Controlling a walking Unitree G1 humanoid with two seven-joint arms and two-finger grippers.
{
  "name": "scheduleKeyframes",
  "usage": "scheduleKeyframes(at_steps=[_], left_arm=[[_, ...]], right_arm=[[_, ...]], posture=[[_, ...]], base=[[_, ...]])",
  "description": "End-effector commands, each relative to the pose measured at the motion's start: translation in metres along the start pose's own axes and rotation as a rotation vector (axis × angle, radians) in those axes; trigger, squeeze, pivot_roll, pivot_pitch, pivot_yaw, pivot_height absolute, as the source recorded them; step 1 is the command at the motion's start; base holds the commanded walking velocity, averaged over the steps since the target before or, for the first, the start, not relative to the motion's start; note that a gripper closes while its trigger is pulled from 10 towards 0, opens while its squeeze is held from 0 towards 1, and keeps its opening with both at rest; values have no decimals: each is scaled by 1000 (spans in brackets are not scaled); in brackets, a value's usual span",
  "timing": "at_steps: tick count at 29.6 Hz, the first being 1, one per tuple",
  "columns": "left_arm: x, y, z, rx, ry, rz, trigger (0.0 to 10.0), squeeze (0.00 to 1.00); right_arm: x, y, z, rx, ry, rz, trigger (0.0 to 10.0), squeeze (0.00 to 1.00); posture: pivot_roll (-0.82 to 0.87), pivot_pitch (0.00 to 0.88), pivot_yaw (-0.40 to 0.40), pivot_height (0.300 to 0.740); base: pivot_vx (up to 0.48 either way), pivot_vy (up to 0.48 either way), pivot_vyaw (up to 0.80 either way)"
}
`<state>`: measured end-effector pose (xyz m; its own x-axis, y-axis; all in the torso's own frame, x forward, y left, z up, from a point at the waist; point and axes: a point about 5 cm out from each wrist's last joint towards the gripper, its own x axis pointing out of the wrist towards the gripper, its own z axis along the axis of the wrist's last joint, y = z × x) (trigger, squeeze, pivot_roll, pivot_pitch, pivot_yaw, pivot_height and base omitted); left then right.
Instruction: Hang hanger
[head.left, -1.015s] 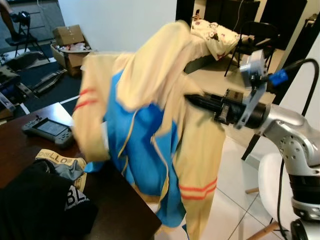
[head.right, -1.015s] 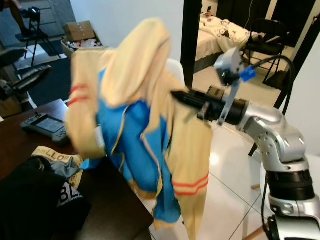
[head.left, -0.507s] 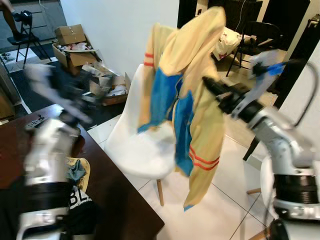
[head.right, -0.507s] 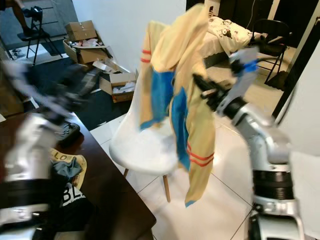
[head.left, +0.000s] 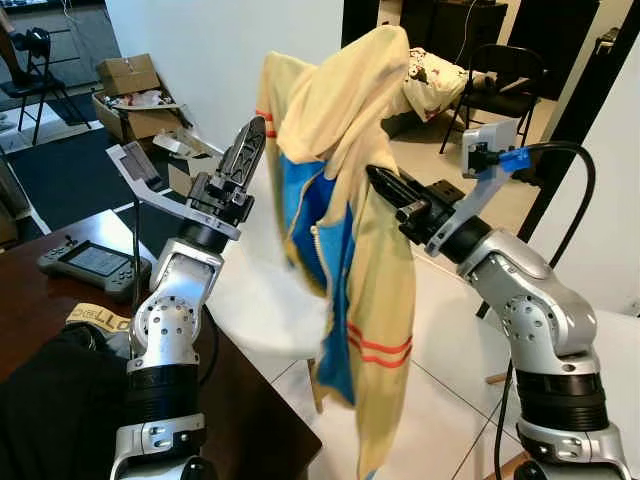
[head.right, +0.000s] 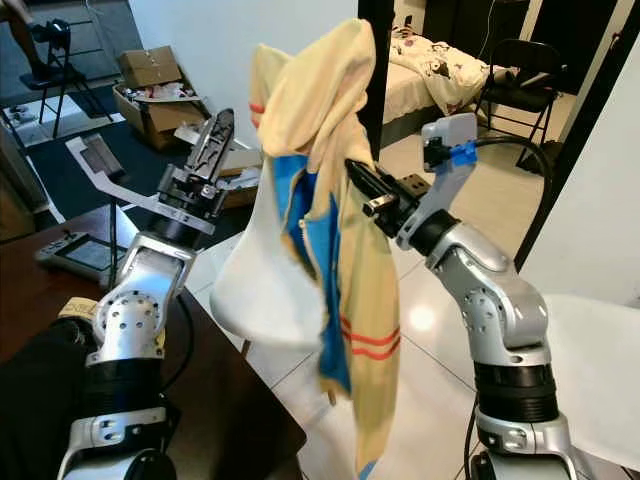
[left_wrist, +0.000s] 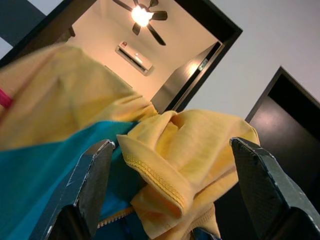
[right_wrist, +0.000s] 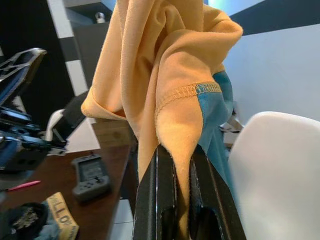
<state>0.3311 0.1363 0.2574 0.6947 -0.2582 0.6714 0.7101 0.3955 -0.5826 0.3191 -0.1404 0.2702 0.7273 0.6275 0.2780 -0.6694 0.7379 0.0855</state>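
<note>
— Now the left gripper (head.left: 245, 160) has come up beside the yellow and blue jacket (head.left: 340, 200).
— Its fingers are spread apart, jacket right ahead. The right gripper (head.left: 385, 190) pinches the cloth, long side hanging down.

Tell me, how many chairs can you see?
4: a white plastic chair behind the hanging yellow-and-blue jacket, a black folding chair by the bed in the far room, another black chair far left, another white chair behind the right arm. More may be hidden.
</note>
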Motion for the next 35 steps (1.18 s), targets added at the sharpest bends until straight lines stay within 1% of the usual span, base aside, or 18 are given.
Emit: scheduleKeyframes(at_steps=[1,3,11,16,17,19,20,21,33,35], left_arm=[[-2,0,0,-9,-10,17,10000,0],[-3,-1,-3,-15,-6,39,10000,0],[-5,-1,-6,-28,24,64,10000,0],[-4,-3,-7,-45,28,53,9882,0],[-3,-6,-8,-50,31,39,2392,0],[-2,-7,-8,-51,33,29,2392,0],[-2,-10,-9,-61,37,8,0,0],[-1,-14,-9,-67,41,-12,0,0],[1,-18,-5,-80,30,-23,0,0],[3,-20,-2,-78,24,-32,0,0]], right_arm=[[1,10,9,-2,-49,46,0,0],[2,15,8,6,-54,64,0,0],[2,20,7,14,-55,82,0,0],[3,22,6,15,-50,88,0,0],[3,22,5,15,-47,89,0,0],[4,22,5,14,-44,89,0,0],[4,23,4,14,-42,86,0,0],[4,23,3,12,-39,82,0,0],[6,26,0,10,-27,88,0,0],[6,27,-3,-3,-12,90,0,0]], posture=[[23,0,14,740],[24,0,12,740],[32,0,10,740],[33,0,10,740],[33,0,10,740],[33,0,10,740],[34,0,12,740],[34,0,12,740],[39,0,10,740],[42,0,12,740]], base=[[0,0,0],[0,0,0],[0,0,0],[0,0,0],[0,0,0],[0,0,0],[0,0,0],[0,0,0],[0,0,0],[0,0,0]])
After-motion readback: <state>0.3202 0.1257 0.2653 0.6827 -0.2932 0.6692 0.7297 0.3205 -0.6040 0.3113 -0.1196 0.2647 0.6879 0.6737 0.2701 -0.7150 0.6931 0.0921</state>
